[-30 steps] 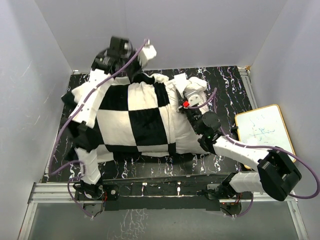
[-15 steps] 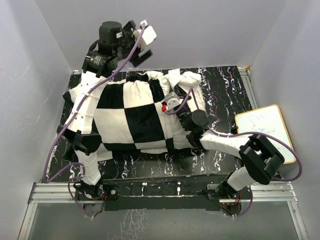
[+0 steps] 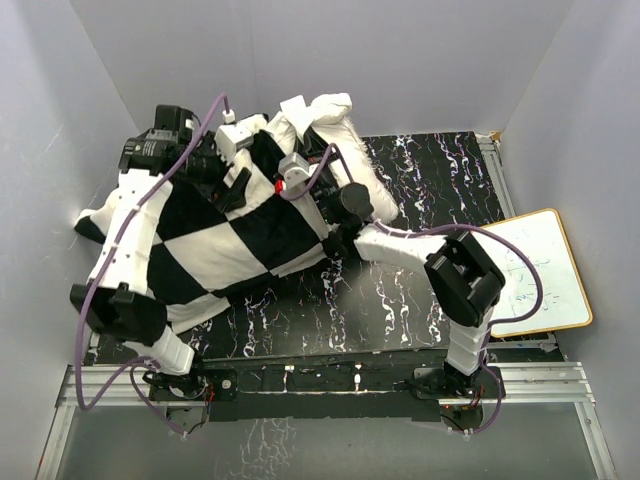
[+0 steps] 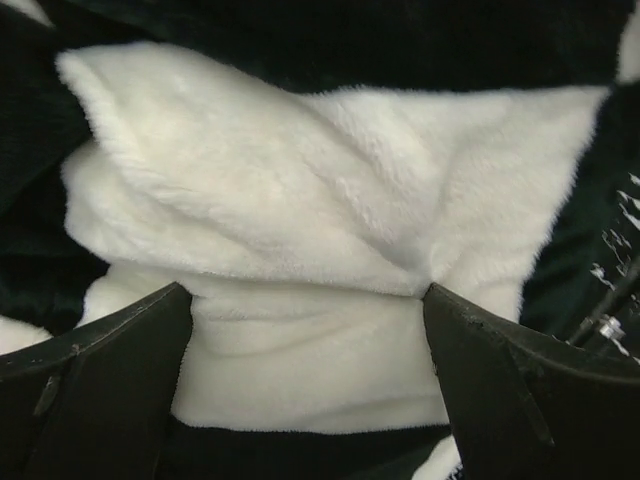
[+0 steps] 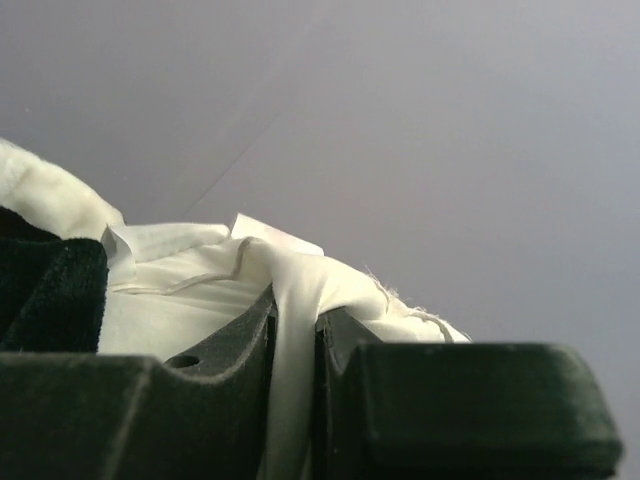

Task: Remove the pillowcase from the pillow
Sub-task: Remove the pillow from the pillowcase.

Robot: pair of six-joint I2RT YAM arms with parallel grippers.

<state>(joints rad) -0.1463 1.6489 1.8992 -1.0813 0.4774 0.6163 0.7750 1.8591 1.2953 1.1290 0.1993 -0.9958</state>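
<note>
plush is covering most of the scene: the pillowcase [image 3: 230,245] is lying bunched on the tabletop [image 3: 400,300] at the end far from the whiteboard [image 3: 535,270]. the pillow [image 3: 325,110] is poking its bare off-white end out of the cover's open side, the side nearer the whiteboard.

the right pincer [image 5: 297,340] is clamping together on a thin fold of plain off-white cloth, which is looking like the pillow's own shell near a corner. the left pincer [image 4: 305,300] is standing wide apart, holding nothing and hovering just over a white square of the pillowcase, on the part lying away from the whiteboard.

both things are looking light, limp and unbreakable. the cover's deep pile is probably going to compress and slide under a shallow pinch, so the raised ridge of fabric sitting between the left jaws is looking like the better hold, taken deep. the pillow is plump and squashy, so it is likely to bulge rather than slip out cleanly. its corner seam, where the right pincer is gripping, is seeming the firmest anchor while the cover is being drawn away from the whiteboard.
</note>
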